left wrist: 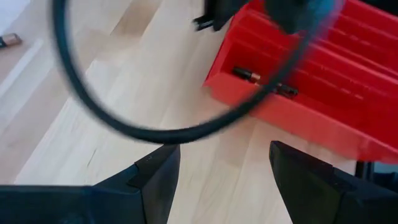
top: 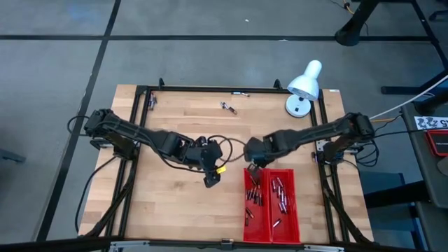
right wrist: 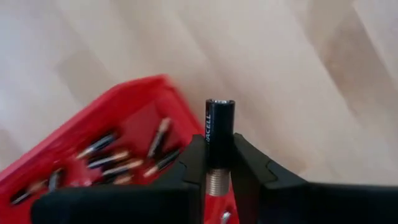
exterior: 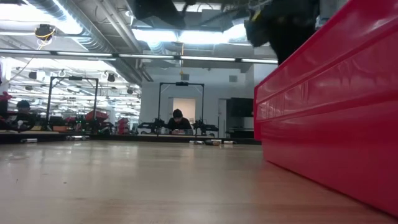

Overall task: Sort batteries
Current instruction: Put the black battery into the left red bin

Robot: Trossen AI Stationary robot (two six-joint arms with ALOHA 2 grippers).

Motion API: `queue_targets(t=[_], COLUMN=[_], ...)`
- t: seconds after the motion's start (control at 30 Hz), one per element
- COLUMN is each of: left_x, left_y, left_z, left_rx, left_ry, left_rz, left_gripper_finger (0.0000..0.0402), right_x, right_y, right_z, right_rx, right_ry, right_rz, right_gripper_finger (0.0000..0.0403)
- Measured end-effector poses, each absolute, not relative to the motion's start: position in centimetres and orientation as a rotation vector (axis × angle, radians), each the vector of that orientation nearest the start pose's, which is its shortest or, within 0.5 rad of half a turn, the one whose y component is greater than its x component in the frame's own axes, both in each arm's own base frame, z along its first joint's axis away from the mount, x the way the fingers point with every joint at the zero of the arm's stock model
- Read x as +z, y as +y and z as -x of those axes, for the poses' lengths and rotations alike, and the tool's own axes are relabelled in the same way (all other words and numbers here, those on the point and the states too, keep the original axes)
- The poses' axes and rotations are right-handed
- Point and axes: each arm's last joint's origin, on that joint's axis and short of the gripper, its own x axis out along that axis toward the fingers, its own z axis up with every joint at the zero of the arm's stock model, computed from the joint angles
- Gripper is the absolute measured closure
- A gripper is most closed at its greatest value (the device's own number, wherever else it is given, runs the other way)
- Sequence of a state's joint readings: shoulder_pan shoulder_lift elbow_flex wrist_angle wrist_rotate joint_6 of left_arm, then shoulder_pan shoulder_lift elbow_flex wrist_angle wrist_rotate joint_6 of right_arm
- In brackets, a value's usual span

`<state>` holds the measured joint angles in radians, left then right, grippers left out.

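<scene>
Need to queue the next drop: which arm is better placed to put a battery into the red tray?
Right. The right gripper already has its jaws shut on a battery just above the red tray. The left gripper hangs open and empty over bare wood beside the tray.

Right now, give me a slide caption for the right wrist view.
Right gripper shut on a dark battery, held upright above the red tray of loose batteries.

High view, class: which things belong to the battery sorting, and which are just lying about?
Job:
red tray
batteries in it
battery gripped by right gripper
loose batteries on table
left gripper, open

Lying about:
white desk lamp
</scene>
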<state>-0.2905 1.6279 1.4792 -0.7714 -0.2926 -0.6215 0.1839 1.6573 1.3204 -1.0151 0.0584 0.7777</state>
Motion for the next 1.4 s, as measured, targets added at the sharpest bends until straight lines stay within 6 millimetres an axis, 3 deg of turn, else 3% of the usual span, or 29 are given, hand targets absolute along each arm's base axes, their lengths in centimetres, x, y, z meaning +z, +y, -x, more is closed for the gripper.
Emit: queue_targets(t=[0.27, 0.53, 0.73, 1.2, 1.4], left_x=[31.1, 31.1, 31.1, 31.1, 31.1], left_y=[-9.1, -9.0, -9.0, -9.1, -9.0], left_z=[-32.7, -32.7, -32.7, -32.7, -32.8], left_rx=[0.282, 0.244, 0.209, 0.167, 0.148], left_ry=[0.891, 0.901, 0.912, 0.921, 0.924], left_rz=[0.272, 0.193, 0.140, 0.071, 0.065], left_gripper_finger=[0.0164, 0.0164, 0.0164, 0.0164, 0.0164], right_x=[25.1, 25.3, 25.3, 25.5, 27.3], right_y=[9.9, 11.8, 13.1, 13.4, 12.4], right_z=[-30.9, -30.7, -30.1, -30.5, -29.0], right_rx=[-0.326, -0.337, -0.317, -0.274, -0.298], right_ry=[1.226, 1.177, 1.161, 1.107, 1.100], right_rz=[-0.574, -0.627, -0.552, -0.516, -0.485], right_gripper_finger=[0.0356, 0.0324, 0.0301, 0.0296, 0.0299])
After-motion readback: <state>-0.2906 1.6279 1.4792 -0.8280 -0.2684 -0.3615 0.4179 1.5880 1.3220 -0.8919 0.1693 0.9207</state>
